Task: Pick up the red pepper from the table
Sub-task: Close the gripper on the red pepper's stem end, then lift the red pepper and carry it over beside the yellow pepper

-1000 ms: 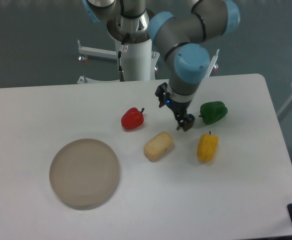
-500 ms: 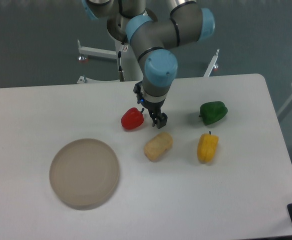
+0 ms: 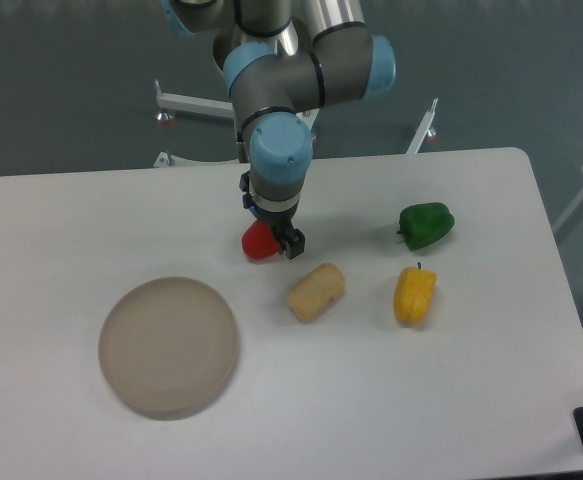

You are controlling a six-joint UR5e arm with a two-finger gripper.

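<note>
Claw (image 3: 276,236) sits right over the red pepper (image 3: 258,243) on the white surface (image 3: 471,400), covering its top. Finger spacing can't be made out. Yellow pepper (image 3: 414,294) and green pepper (image 3: 426,224) well right.

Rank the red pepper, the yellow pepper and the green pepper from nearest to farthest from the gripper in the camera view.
1. red pepper: right at the gripper, partly hidden behind it.
2. yellow pepper: to the right in the picture, toward the near edge.
3. green pepper: far right in the picture, only slightly farther than the yellow one.
</note>
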